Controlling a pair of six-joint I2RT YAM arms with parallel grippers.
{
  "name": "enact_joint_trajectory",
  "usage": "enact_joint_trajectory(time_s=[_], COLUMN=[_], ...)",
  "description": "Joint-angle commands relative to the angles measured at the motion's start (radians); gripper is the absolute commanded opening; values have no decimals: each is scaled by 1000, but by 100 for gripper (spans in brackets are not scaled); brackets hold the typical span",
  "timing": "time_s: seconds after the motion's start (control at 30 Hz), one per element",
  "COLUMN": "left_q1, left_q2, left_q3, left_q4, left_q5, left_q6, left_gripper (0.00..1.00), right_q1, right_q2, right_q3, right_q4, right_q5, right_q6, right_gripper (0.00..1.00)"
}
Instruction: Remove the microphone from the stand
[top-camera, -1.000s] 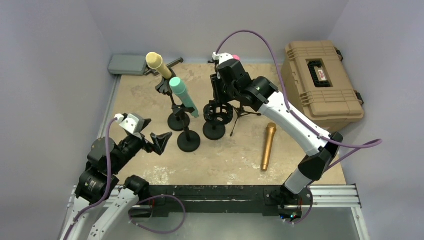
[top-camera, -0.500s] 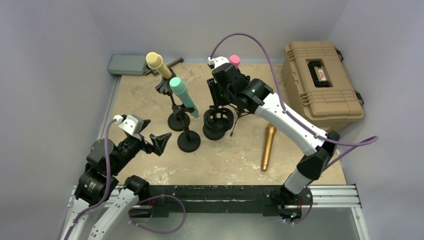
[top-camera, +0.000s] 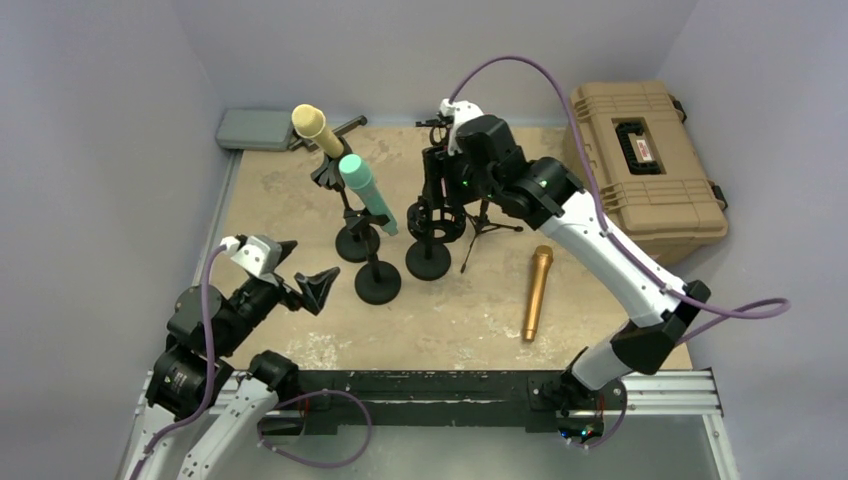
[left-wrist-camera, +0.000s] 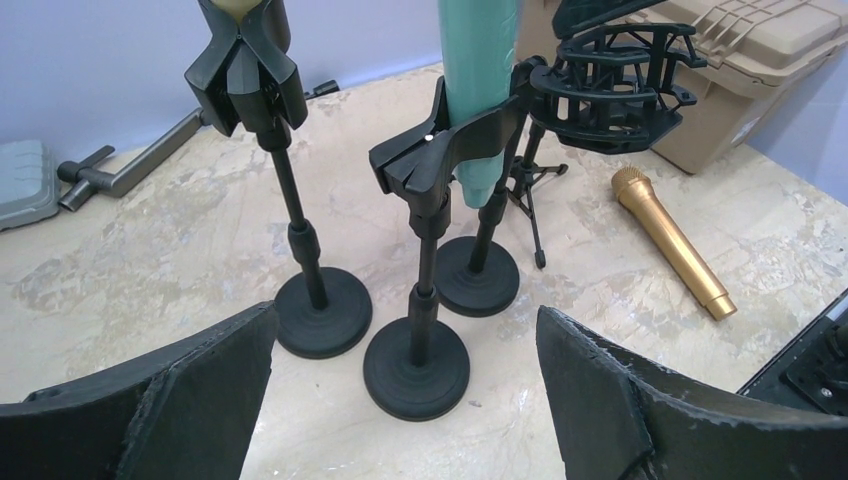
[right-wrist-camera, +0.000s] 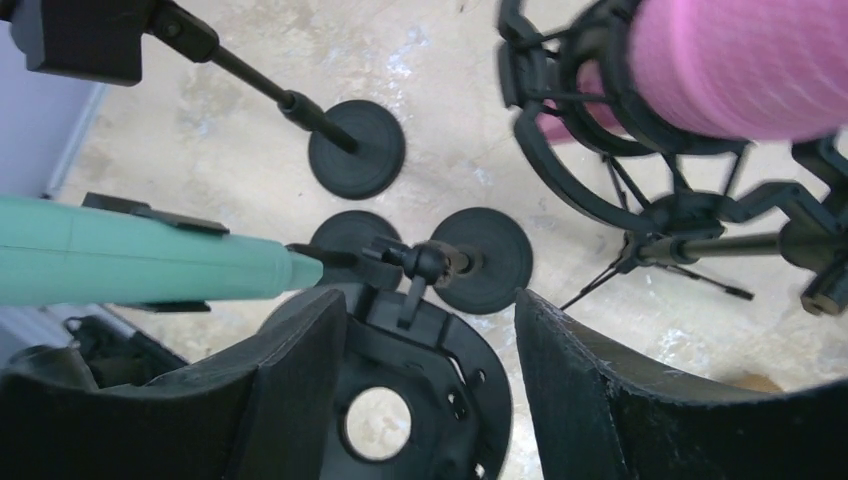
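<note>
A pink microphone (right-wrist-camera: 740, 65) sits in a black shock-mount ring on a tripod stand (right-wrist-camera: 690, 245); in the top view my right wrist hides it. My right gripper (right-wrist-camera: 430, 310) is open, above an empty black shock mount (right-wrist-camera: 420, 385), and holds nothing; it also shows in the top view (top-camera: 438, 175). A teal microphone (top-camera: 365, 190) and a yellow microphone (top-camera: 310, 122) are clipped in round-base stands. A gold microphone (top-camera: 537, 292) lies loose on the table. My left gripper (top-camera: 300, 280) is open and empty, high in front of the stand bases (left-wrist-camera: 416, 365).
A tan hard case (top-camera: 645, 165) stands at the back right. A grey box (top-camera: 255, 128) and a metal bar lie at the back left. Three round stand bases and the tripod legs crowd the table's middle. Walls close in on the left, back and right.
My right arm has shifted a little, and its wrist now covers the pink microphone in the top view. My left arm has barely moved.
</note>
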Motion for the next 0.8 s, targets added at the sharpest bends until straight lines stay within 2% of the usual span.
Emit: enact_joint_trajectory(time_s=[0.0, 0.1, 0.3, 0.4, 0.77], left_q1=[6, 6, 6, 6, 6], left_q2=[-16, -19, -18, -19, -11], left_q3=[-7, -8, -8, -8, -5], left_q4=[23, 25, 26, 24, 12], left_q5=[18, 32, 45, 45, 40], left_q6=[33, 34, 33, 35, 41], left_gripper=[98, 98, 96, 96, 95], right_q1=[-95, -146, -207, -207, -205], right_q2=[-114, -131, -103, -93, -73], right_q3=[-91, -132, -173, -183, -254], right_q4=[131, 176, 224, 240, 262], right_q5=[-234, -341, -469, -483, -410], right_q6=[90, 122, 140, 143, 146], right_gripper=[61, 59, 44, 38, 31])
